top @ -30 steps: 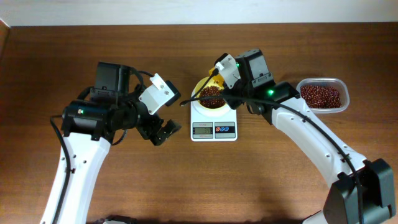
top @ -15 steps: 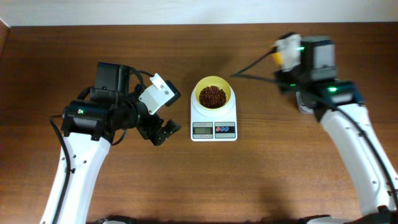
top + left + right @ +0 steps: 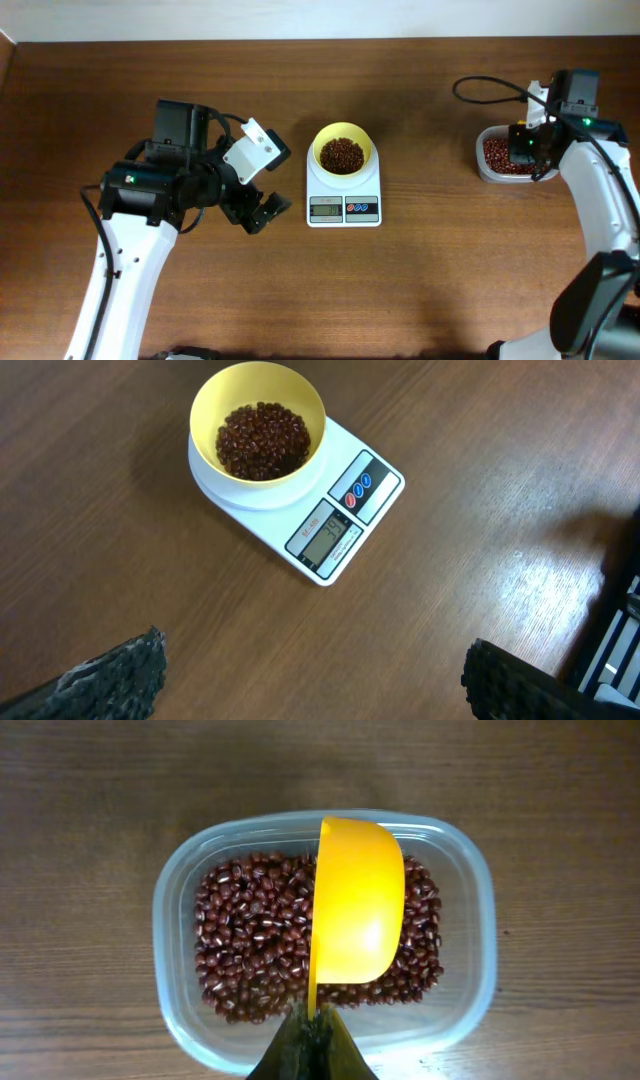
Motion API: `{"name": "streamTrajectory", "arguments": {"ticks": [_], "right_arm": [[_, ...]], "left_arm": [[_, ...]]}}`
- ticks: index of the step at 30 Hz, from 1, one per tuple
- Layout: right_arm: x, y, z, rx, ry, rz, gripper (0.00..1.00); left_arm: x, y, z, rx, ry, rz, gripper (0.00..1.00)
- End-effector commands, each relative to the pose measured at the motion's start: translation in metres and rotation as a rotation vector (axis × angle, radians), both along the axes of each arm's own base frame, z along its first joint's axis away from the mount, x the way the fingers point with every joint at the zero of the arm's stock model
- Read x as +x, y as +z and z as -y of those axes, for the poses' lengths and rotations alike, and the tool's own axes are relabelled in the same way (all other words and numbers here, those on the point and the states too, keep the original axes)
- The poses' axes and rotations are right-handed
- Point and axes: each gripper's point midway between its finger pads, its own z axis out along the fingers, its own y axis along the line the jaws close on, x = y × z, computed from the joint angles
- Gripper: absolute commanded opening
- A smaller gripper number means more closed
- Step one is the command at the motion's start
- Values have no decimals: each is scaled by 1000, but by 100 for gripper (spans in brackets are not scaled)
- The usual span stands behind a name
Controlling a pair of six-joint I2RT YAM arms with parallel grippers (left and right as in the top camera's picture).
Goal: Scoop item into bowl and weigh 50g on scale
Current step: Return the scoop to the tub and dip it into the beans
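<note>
The pale yellow bowl (image 3: 343,150) stands on the white scale (image 3: 344,196) at the table's middle and holds a pile of reddish-brown beans (image 3: 341,154). Bowl (image 3: 258,422), beans (image 3: 263,440) and scale (image 3: 345,520) also show in the left wrist view. My left gripper (image 3: 262,211) is open and empty, just left of the scale. My right gripper (image 3: 527,150) is shut on the handle of a yellow scoop (image 3: 357,900). The scoop hangs tilted on its side over more beans (image 3: 250,940) in the clear tub (image 3: 180,890) at the far right.
The clear tub (image 3: 487,168) sits near the table's right edge. The scale's grey display (image 3: 324,537) is lit, with the red and blue buttons (image 3: 357,490) beside it; the digits look like 39. A black cable loops above the right arm.
My right arm has swung the scoop from over the bowl on the scale to the right, and it now hangs over the tub. The left arm has not moved.
</note>
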Motion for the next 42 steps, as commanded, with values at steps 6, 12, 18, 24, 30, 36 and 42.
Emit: {"name": "streamTrajectory", "arguments": {"ticks": [6,12,18,24,30,36,42], "right_arm": [[8,-20,2,11,-16,-23,4],[7,-20,2,15,-15,-25,4],[8,-21,-9,84,-15,-18,4],[-2,-26,-24,186,-48,-57,4],[-6,-27,-29,260,-77,-65,4],[-16,-24,5,402,-231,-44,4],[-19,-10,19,630,-259,26,4]], "left_arm": [[0,-3,-1,7,-9,-2,99],[0,-3,-1,7,-9,-2,99],[0,-3,-1,7,-9,-2,99],[0,-3,-1,7,-9,-2,99],[0,-3,-1,7,-9,-2,99],[0,-3,-1,7,-9,-2,99],[0,-3,-1,7,-9,-2,99]]}}
